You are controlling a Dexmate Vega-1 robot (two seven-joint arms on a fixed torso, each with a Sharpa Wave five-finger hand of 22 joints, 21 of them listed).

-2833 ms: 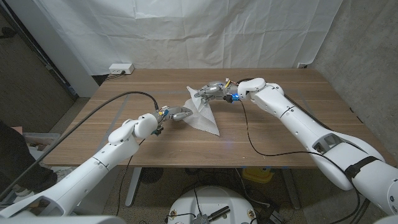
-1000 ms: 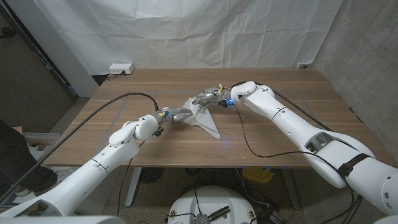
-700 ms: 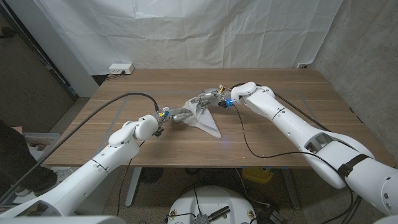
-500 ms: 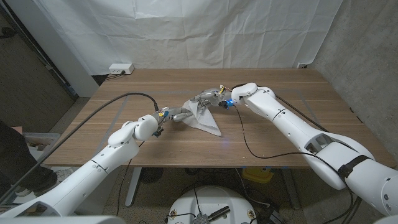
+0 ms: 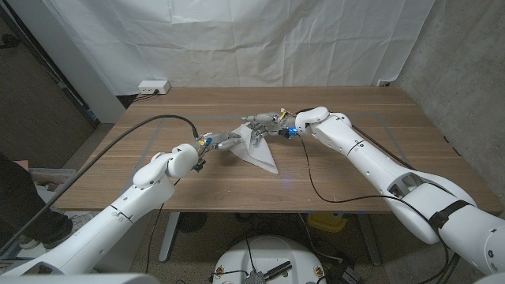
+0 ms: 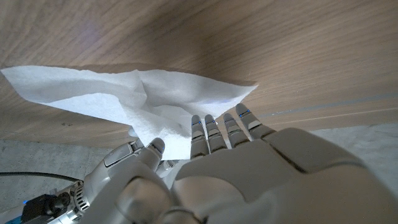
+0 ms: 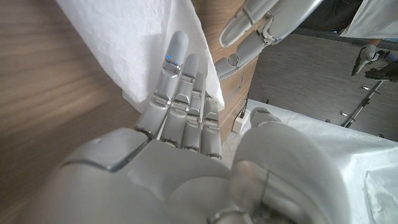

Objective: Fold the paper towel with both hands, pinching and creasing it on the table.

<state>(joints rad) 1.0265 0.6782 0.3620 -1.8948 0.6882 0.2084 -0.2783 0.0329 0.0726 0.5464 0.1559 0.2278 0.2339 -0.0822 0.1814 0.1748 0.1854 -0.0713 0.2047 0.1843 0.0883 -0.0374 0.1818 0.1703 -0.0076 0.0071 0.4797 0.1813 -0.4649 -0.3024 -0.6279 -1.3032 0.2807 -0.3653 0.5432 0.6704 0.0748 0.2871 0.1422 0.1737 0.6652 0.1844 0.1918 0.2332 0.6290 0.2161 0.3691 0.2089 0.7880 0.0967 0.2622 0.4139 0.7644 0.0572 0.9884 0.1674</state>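
Head view puts your paper towel (image 5: 259, 150) mid-table, long axis running far-left to near-right. Your left hand (image 5: 229, 140) and right hand (image 5: 256, 124), the left open and the right partly closed, meet at its far-left end; the near-right tip lies free.

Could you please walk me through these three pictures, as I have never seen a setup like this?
It is a two-armed robot at a wooden table. The wide picture looks down from a camera on its head; the other two come from cameras on its wrists, looking along the palm side of each robot hand. A white paper towel lies partly folded on the table. The left robot hand and the right robot hand meet at its far corner, fingers touching the paper. Whether either pinches it, I cannot tell. A white box sits at the back edge.
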